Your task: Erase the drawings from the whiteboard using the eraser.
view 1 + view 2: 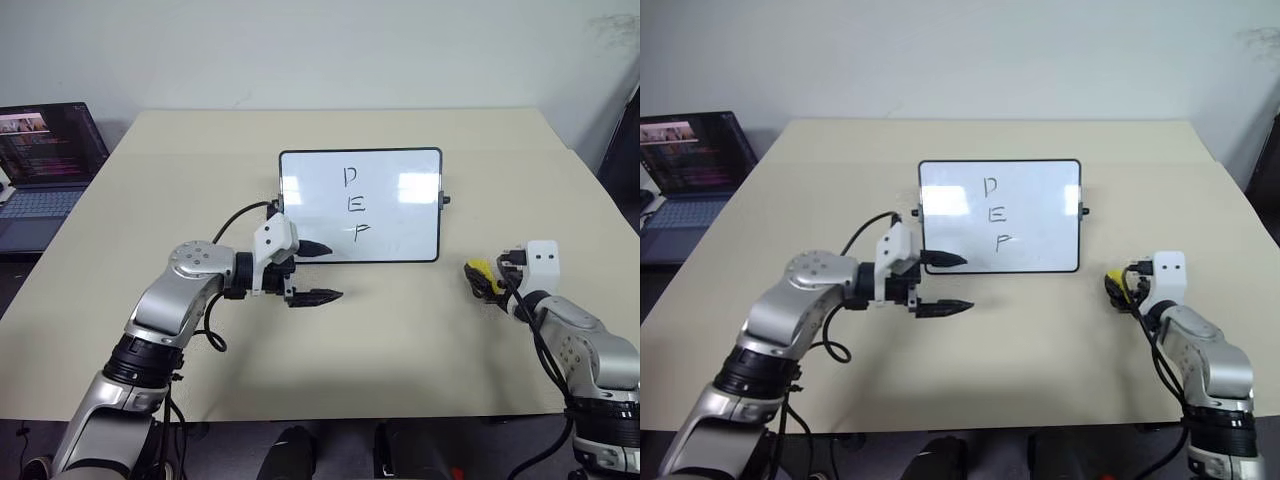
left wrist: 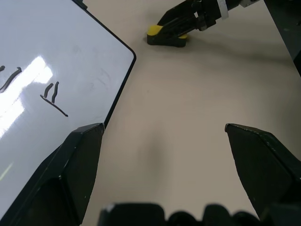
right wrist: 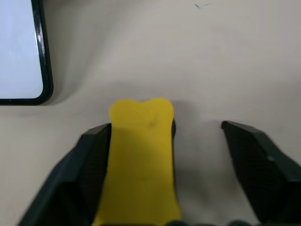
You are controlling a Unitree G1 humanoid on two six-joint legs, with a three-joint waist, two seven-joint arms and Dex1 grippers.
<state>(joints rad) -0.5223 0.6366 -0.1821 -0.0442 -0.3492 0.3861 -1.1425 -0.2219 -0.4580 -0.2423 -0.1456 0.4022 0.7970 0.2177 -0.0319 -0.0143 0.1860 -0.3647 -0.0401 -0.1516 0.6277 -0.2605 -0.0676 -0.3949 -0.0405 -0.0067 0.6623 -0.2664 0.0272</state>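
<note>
1. Right pincer stands released around the eraser; one finger touches the yellow block's side, the other stands apart from it.
2. The eraser lies flat on the desk, near the whiteboard, off the corner nearest the right arm.
3. Left pincer is released and empty; it hovers at the whiteboard's near edge, towards the left arm's side.
4. The whiteboard lies mid-desk; the drawings run in a column at its middle.
5. A laptop sits well apart from the whiteboard, beyond the left arm's side.
</note>
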